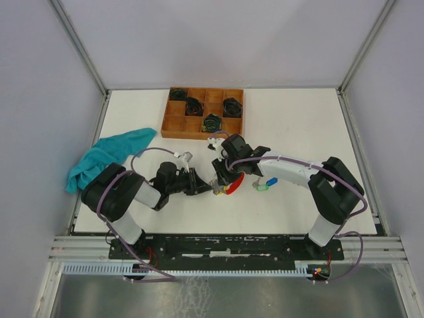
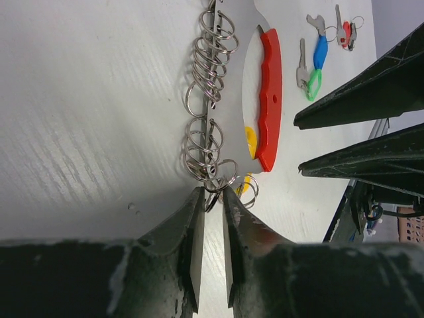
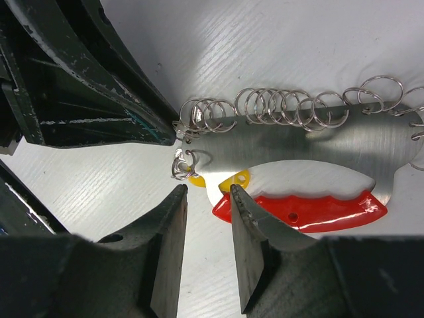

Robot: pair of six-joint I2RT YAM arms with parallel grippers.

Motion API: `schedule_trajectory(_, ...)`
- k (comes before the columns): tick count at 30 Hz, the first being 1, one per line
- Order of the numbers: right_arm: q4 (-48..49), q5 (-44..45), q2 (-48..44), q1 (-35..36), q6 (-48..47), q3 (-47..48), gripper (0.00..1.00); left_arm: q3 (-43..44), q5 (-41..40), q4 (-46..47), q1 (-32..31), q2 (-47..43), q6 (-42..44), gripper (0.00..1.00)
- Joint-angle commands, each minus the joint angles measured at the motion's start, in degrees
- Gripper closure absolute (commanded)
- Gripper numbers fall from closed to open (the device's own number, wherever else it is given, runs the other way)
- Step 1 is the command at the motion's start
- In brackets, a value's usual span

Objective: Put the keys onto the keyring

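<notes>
Along the far edge of the worktop (image 1: 298,119), a wooden tray (image 1: 185,136) holds black coiled bundles (image 1: 232,106) in four of its compartments. Near the middle lies a metal plate (image 3: 298,149) with a red grip (image 3: 305,207) and a row of keyring loops (image 2: 209,59). The left gripper (image 2: 212,195), jaws narrow, has its tips at the end loop; whether it pinches is unclear. The right gripper (image 3: 207,191) stands partly open, empty, beside a yellow-tagged key (image 3: 233,179). A blue-tagged key (image 2: 320,52) and a green-tagged key (image 2: 313,85) lie near the plate, towards the right edge. A teal cloth (image 1: 106,156) sits at the left edge.

Bright, even light, soft shadows; sheen on the keyring (image 3: 298,149), close fingers (image 3: 165,265) blurred
</notes>
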Motion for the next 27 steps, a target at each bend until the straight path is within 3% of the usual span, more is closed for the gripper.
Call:
schedule_trajectory(1,2.4,0.2,-2.7,-0.2,0.3,-0.2,0.59,-0.5,-1.3,-1.8,-0.6,1.1,0.8,0.78)
schedule_trajectory(9,2.3,0.5,-5.3,-0.8,-0.8,-1.0,0.59,-0.3,-1.4,-3.7,-1.5,-1.8,2.8,0.97)
schedule_trajectory(18,1.7,-0.6,-11.6,-2.8,-2.0,-2.0,0.58,3.8,-7.2,-19.9,-4.3,-15.9,13.5,0.97)
schedule_trajectory(27,3.9,-5.9,-17.4,-5.0,-3.0,-2.9,0.58,7.2,-9.5,-19.9,-5.3,-25.4,26.1,0.97)
